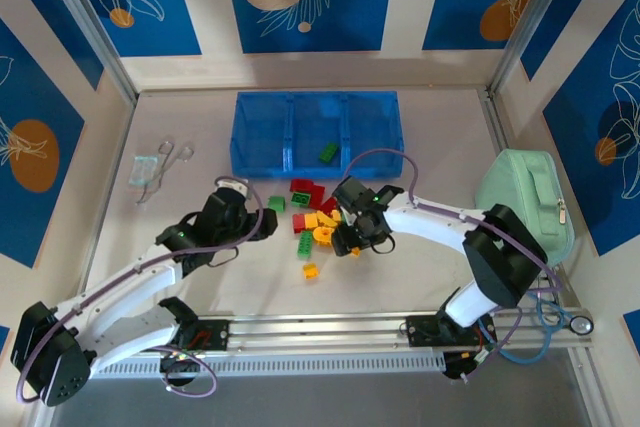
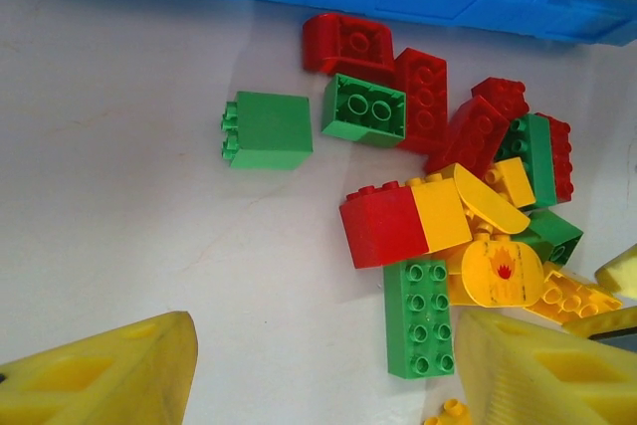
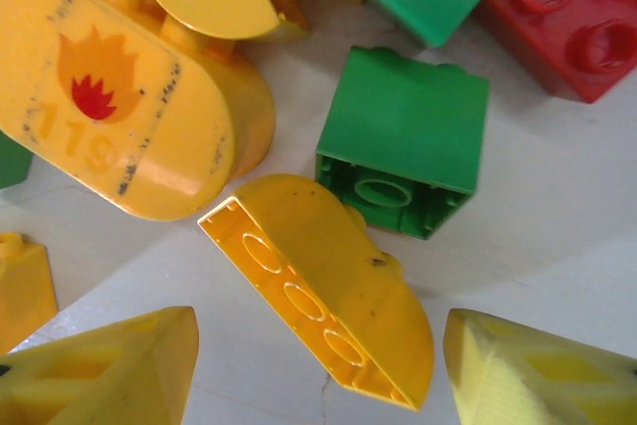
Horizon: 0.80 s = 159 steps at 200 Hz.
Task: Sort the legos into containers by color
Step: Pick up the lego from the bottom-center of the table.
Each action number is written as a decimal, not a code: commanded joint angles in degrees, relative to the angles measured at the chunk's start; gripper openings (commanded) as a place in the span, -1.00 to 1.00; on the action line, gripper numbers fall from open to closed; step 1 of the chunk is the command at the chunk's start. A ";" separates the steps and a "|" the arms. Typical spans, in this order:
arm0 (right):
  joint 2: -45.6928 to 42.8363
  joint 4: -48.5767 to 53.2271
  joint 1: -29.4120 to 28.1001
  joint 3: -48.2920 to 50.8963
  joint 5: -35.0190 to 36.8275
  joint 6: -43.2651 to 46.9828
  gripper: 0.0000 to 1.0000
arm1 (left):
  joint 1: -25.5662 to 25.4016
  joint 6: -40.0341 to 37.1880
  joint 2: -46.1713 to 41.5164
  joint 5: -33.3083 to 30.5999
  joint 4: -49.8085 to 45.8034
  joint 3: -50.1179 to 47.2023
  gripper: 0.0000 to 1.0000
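On the pale counter (image 1: 440,137) the blue tray (image 1: 260,162) holds a lone green brick (image 1: 327,152); the other legos (image 1: 315,219) lie heaped just before it. Our left gripper (image 2: 323,375) hangs spread nearby. Our right gripper (image 3: 318,375), spread, straddles a curved yellow brick (image 3: 328,286); we judge its rounded face might squirt free on closing, or shove the hollow green brick (image 3: 403,141) beside it.

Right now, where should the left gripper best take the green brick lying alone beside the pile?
From above, pinch the lone green brick across its two smooth side faces: it lies on its side, studs pointing away from the pile, and nothing touches it.
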State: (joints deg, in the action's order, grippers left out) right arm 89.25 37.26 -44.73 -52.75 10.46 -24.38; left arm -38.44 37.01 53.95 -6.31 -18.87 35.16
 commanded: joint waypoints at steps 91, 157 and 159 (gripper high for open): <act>4.00 -0.35 -4.62 0.79 2.77 -1.50 -0.08 | -0.33 -1.06 -4.86 -4.41 -2.84 -0.19 0.38; 2.31 2.85 -7.06 -1.18 5.64 -2.41 -0.46 | -0.33 -0.78 -6.23 -6.57 -4.41 -0.14 0.37; 2.19 3.07 -7.22 -1.34 5.67 -2.42 -0.46 | -0.37 -0.80 -6.27 -6.60 -4.42 -0.12 0.37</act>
State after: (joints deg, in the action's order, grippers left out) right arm 92.82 36.95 -50.59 -52.34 14.83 -26.06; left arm -38.46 37.01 48.88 -11.14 -21.87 34.81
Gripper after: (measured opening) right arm 0.285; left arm 0.689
